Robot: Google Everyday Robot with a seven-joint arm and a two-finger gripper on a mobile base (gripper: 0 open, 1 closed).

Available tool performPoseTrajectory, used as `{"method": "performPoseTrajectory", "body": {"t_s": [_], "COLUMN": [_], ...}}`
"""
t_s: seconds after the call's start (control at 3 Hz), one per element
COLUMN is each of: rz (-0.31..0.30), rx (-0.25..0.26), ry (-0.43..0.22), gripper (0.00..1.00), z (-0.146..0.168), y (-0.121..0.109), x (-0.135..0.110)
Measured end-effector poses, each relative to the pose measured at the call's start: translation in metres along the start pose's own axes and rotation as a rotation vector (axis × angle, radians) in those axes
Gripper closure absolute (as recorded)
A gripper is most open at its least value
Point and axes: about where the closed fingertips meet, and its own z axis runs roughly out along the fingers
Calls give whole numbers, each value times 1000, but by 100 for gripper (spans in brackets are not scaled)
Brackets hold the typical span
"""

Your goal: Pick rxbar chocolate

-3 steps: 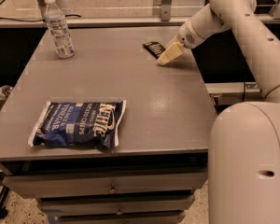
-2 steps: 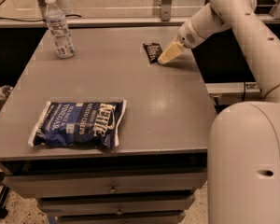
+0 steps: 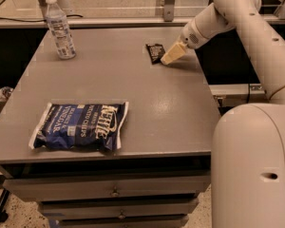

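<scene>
The rxbar chocolate point(image 3: 154, 52), a small flat black bar, lies on the grey table point(image 3: 133, 94) near its far right edge. My gripper point(image 3: 171, 54) is low over the table, right beside the bar's right side, and looks to be touching it. The white arm reaches in from the upper right. The bar rests on the table surface.
A clear water bottle point(image 3: 59, 27) stands at the table's far left. A large blue Kettle chips bag point(image 3: 78, 126) lies flat near the front left. The robot's white body point(image 3: 254, 165) fills the lower right. Drawers point(image 3: 114, 191) sit under the table front.
My gripper has stayed in place against the bar. The bar has turned and shifted a little on the table. The bottle and the chips bag have not moved.
</scene>
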Motion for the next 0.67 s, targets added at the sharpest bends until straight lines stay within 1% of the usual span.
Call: {"method": "performPoseTrajectory", "body": {"t_s": [0.67], "rz": [0], "rx": [0], "ry": [0], "gripper": [100], "z": [0], "y": [0], "x": [0]}}
